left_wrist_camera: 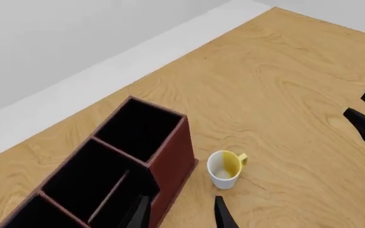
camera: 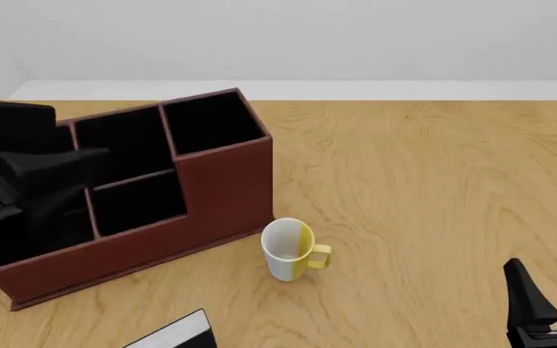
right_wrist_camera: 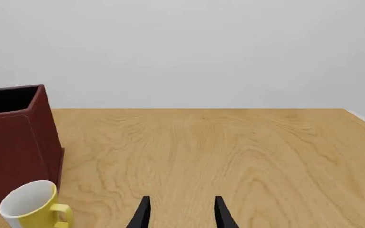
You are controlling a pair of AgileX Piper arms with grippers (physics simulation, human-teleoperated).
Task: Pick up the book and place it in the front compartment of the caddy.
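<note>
Left wrist view: the left gripper (left_wrist_camera: 178, 213) hangs above the caddy (left_wrist_camera: 106, 171), jaws released and empty, the mug (left_wrist_camera: 225, 168) just beside the caddy's tall corner. Front view: the book (camera: 174, 335) lies on the tabletop (camera: 423, 181) at the near edge, in front of the caddy and mostly cropped; a blind reach could miss it. Right wrist view: the right gripper (right_wrist_camera: 180, 213) idles, jaws spread, and is well clear of the mug.
</note>
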